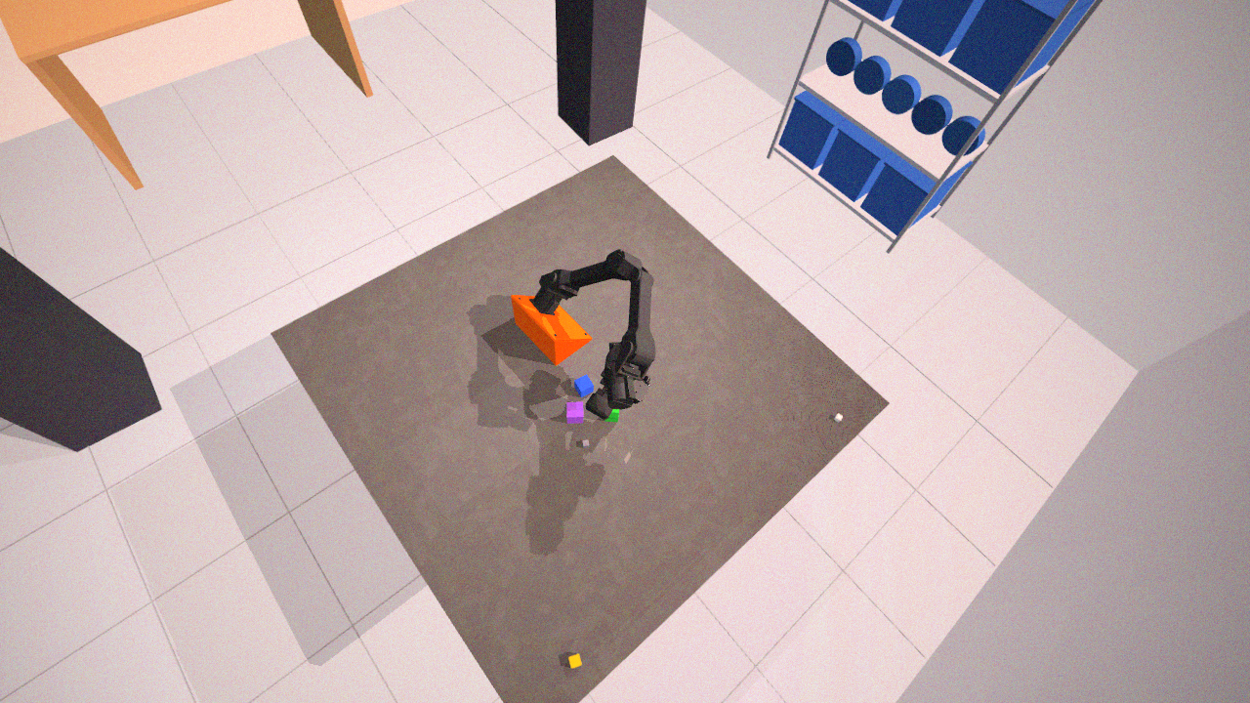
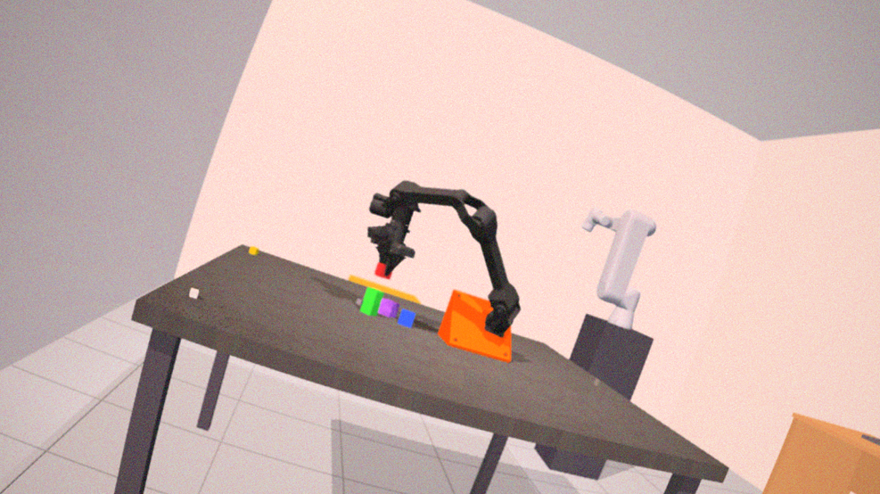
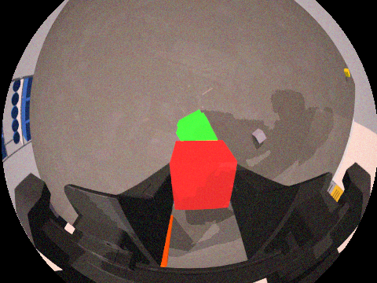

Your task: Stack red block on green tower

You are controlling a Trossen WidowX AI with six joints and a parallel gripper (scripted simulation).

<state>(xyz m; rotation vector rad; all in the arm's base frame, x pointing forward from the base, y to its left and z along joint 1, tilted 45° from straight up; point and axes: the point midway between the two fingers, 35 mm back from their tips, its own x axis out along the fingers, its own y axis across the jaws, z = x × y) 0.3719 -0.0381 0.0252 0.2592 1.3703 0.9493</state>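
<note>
One red block (image 3: 203, 175) pinched in the gripper (image 2: 383, 268), raised above the green tower (image 2: 370, 302), not touching it.

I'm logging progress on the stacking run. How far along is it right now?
Done: the red block is picked up, clamped in the gripper and lifted off the table. In hand: it hangs above the green tower, which stands upright; in the wrist view the tower's top shows just beyond the block, so roughly lined up. Left: lower it onto the tower, release, and withdraw without toppling it.
</note>
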